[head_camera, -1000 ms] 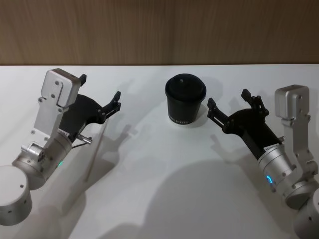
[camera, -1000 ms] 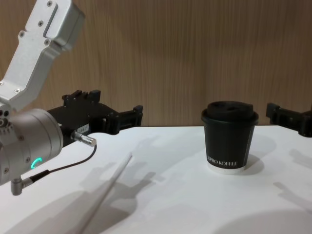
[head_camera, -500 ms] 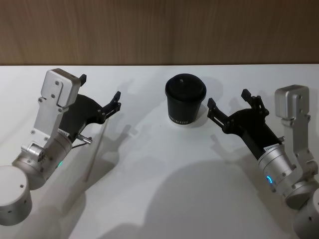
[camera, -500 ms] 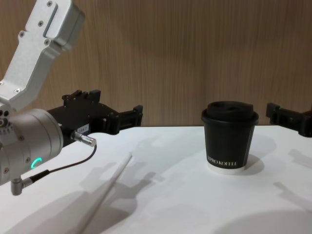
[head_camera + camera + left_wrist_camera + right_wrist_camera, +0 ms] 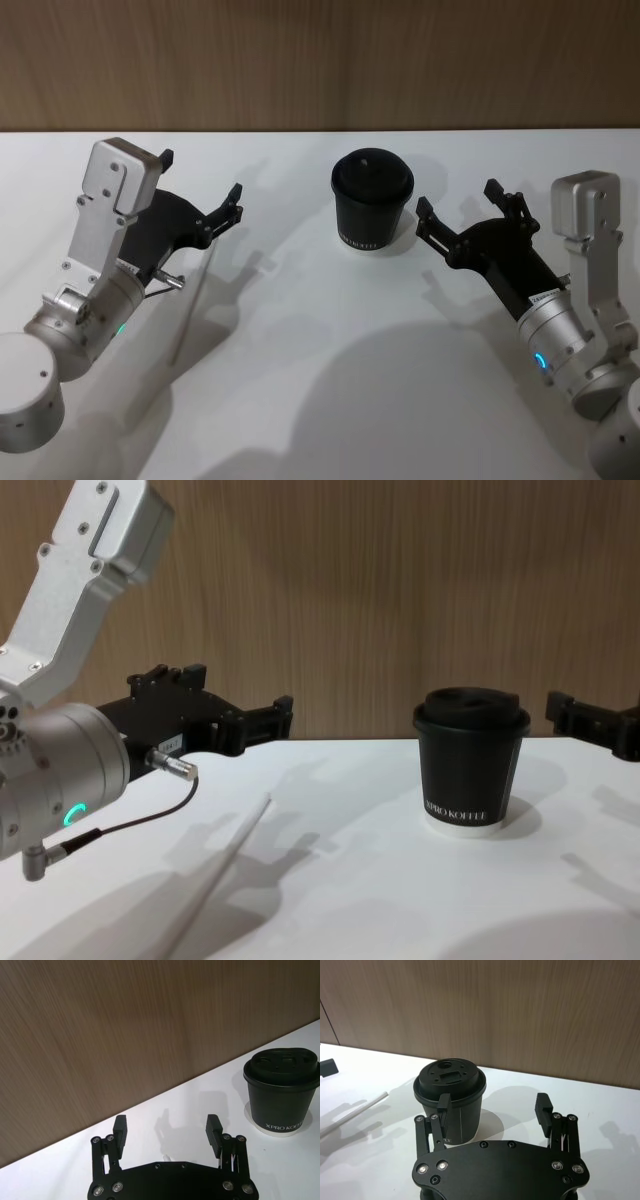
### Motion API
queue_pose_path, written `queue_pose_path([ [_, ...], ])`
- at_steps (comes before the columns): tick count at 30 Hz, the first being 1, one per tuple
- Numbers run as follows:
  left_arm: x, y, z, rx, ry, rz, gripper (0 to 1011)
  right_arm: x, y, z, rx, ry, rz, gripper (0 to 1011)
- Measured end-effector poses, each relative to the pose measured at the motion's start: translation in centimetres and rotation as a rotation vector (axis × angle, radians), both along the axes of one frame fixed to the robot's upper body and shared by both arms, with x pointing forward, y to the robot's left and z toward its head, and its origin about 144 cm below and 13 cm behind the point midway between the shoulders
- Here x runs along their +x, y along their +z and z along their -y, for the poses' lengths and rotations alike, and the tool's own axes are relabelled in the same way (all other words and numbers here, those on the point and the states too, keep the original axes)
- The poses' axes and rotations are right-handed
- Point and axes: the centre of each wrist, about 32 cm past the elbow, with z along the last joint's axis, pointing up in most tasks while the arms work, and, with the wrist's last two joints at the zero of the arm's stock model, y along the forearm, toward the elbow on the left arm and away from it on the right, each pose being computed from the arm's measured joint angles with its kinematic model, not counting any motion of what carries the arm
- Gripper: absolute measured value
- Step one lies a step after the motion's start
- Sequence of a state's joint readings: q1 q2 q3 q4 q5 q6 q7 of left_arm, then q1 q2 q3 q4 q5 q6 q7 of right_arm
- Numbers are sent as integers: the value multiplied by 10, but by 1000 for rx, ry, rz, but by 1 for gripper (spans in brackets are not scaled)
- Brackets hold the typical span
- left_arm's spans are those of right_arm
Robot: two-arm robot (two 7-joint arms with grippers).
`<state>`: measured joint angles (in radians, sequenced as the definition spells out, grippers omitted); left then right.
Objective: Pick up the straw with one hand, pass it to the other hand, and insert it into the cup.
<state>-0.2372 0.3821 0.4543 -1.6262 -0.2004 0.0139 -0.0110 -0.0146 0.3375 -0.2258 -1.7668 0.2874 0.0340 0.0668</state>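
On the white bench (image 5: 320, 390), in the head view, the cup (image 5: 372, 212) stands upright with its lid on, toward the far edge. The straw (image 5: 195, 305) lies flat well to the left of the cup and nearer the robot, its far end angled toward the cup. The left pincer (image 5: 200, 180) hangs above the straw's far end, left of the cup, spread wide and holding nothing. The right pincer (image 5: 455, 200) sits just right of the cup, apart from it, also spread wide and empty.

In the left wrist view, the left pincer (image 5: 166, 1127) shows both fingers far apart with bare bench between them; the cup (image 5: 281, 1092) stands off to one side, beyond the fingertips.

In the right wrist view, the right pincer (image 5: 493, 1105) gapes wide; one finger overlaps the cup (image 5: 451, 1085), though contact cannot be judged. The straw (image 5: 355, 1114) lies on the bench to the left of the cup.

In the chest view, the cup (image 5: 472, 760) stands on the bench, the straw (image 5: 225, 865) lies left of it, and the left pincer (image 5: 225, 695) hovers above the straw. A dark cable (image 5: 130, 825) loops below that wrist. The right pincer (image 5: 590, 720) enters just right of the cup.
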Motion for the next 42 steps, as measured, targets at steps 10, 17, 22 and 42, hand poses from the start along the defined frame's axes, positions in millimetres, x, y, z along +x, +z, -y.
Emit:
queue_pose_path([
  [10,0,0,0,0,0,0,1003,0,0,0,0,0,0,1001],
  [17,0,0,0,0,0,0,1003,0,0,0,0,0,0,1001],
  [22,0,0,0,0,0,0,1003,0,0,0,0,0,0,1001],
  [42,11,1,8,17,27,-55,1003,0,0,0,0,0,0,1001],
])
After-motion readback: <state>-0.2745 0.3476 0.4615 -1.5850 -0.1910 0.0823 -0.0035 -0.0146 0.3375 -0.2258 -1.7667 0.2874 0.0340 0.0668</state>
